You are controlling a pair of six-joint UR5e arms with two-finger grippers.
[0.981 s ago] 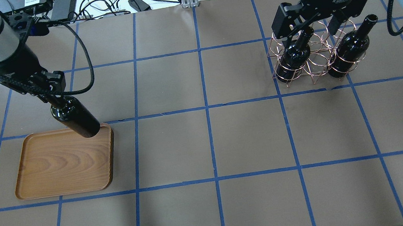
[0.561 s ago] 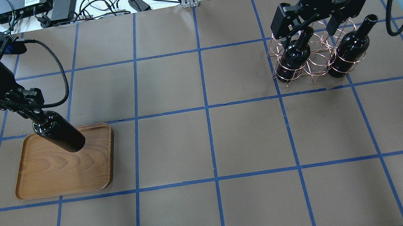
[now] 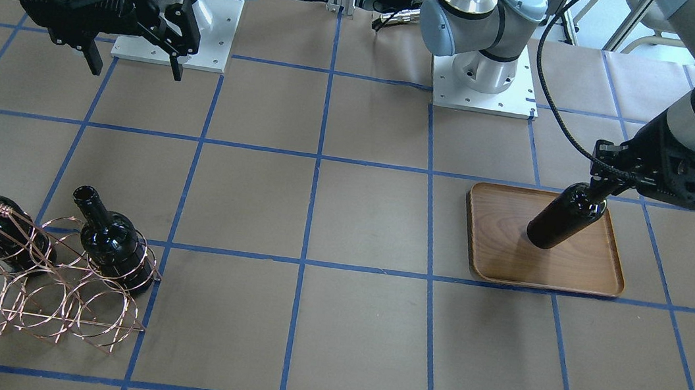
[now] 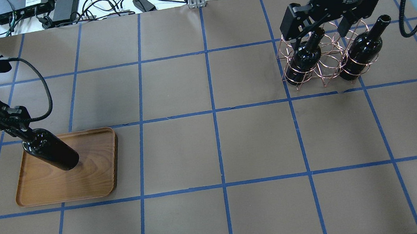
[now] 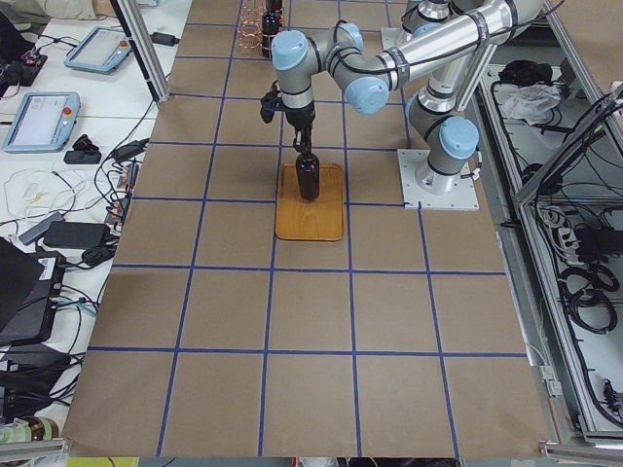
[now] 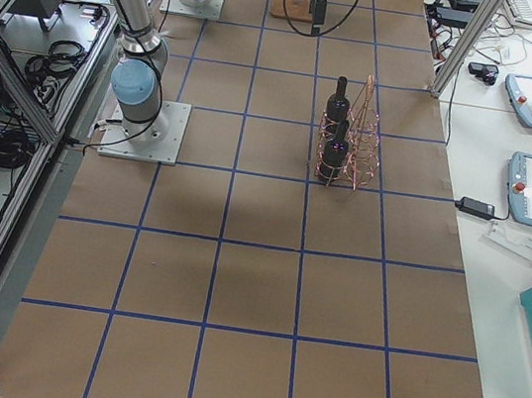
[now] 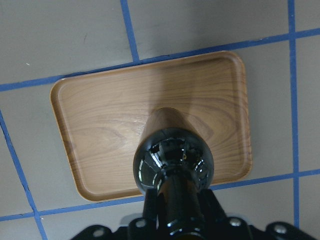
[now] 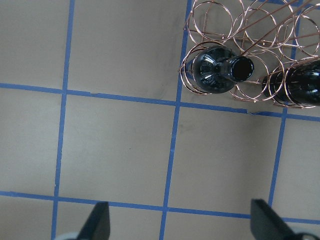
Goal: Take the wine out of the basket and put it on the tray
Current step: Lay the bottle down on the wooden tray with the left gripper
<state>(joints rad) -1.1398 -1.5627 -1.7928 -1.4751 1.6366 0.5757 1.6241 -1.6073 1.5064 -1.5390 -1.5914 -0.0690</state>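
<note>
**A:** Where is the wine, and which way does it point?

**B:** The wine hangs from the left end effector, which is clenched on its neck. In the side view its long axis is almost vertical, with the neck up and the base down over the tray. In the overhead view the neck shows toward 10 o'clock and the base toward 4 o'clock.

**A:** Does the base touch the wood?

**B:** I cannot tell if it touches or is just above. It is over about the middle of the tray.

**A:** What is around it?

**B:** There is bare wood at 3 and 6 o'clock of the base. The left arm's black cable loops at 12 o'clock of the tray. The basket stands well apart, at 2 o'clock on the surface. A second bottle and a third bottle sit slanted in its rings, necks up.

**A:** And the other arm?

**B:** The right end effector hovers above the table beside the basket, released, with its fingers wide apart.
</note>
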